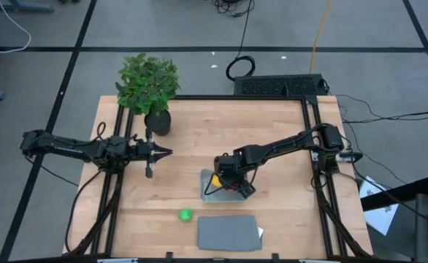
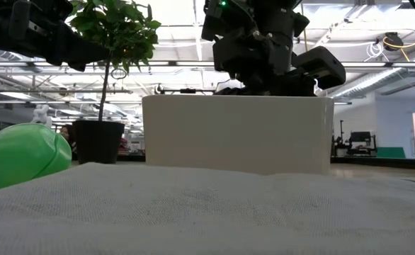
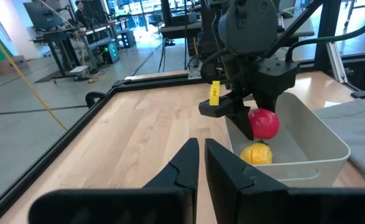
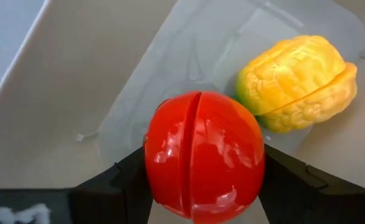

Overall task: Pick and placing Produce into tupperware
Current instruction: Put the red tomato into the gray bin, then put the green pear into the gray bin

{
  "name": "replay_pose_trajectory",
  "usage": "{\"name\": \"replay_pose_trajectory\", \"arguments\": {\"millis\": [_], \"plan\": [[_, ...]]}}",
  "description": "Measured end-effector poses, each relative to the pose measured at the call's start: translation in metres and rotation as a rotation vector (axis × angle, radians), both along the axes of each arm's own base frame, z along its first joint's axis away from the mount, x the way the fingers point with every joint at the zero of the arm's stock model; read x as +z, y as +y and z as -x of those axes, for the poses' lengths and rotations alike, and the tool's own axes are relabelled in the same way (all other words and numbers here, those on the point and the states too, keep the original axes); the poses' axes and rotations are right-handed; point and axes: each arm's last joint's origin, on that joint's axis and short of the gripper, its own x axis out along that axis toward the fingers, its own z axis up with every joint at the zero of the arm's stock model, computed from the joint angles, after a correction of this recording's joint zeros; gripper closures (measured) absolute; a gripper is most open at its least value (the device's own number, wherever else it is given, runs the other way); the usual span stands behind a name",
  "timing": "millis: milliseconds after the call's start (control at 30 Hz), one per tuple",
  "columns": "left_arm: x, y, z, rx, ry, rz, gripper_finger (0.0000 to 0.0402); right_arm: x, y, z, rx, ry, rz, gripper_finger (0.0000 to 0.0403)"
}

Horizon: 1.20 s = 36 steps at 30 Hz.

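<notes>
Now the right pincer (image 3: pixel 255 118) grips red produce (image 4: pixel 202 155) just over the tupperware (image 3: pixel 322 146), yellow piece (image 4: pixel 298 81) inside. Green piece (image 1: pixel 185 215) lies on bench (image 1: pixel 199 146). Left pincer (image 1: pixel 163 152) nearly closed, empty, nr plant (image 1: pixel 148 84).

Glossy red round produce piece (image 4: pixel 202 157), split by a dark seam, clamped between the black fingers of the right claw (image 4: pixel 201 186). Beside it, a yellow knobbly piece (image 4: pixel 298 81) with a green tip, lying in the pale grey-blue tupperware (image 3: pixel 319 134). Bright green round piece (image 1: pixel 185 215) on the light wood-grain bench (image 1: pixel 199 139) near the tupperware, beside the darker grey cloth (image 1: pixel 227 232). Black left claw (image 1: pixel 163 152); dark green leafy plant (image 1: pixel 147 80) in a black pot.
</notes>
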Motion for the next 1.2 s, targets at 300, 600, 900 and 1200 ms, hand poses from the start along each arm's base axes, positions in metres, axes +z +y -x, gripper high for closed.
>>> {"name": "replay_pose_trajectory", "arguments": {"millis": [300, 600, 900, 1200], "plan": [[0.0, 0.0, 0.0, 0.001, -0.001, 0.004, 0.0371, 0.0, 0.0, 0.002, 0.009, 0.028, -0.025, 0.0174], [0.0, 0.0, 0.0, 0.001, -0.001, 0.006, 0.0371, 0.0, 0.001, 0.002, 0.015, 0.027, -0.041, 0.0148], [0.0, 0.0, 0.0, 0.001, -0.001, 0.004, 0.0371, 0.001, -0.001, 0.004, 0.002, 0.027, 0.019, 0.0133], [0.0, 0.0, 0.0, 0.001, 0.0, 0.004, 0.0371, 0.029, -0.006, 0.011, -0.034, -0.042, 0.047, 0.0135]]}}
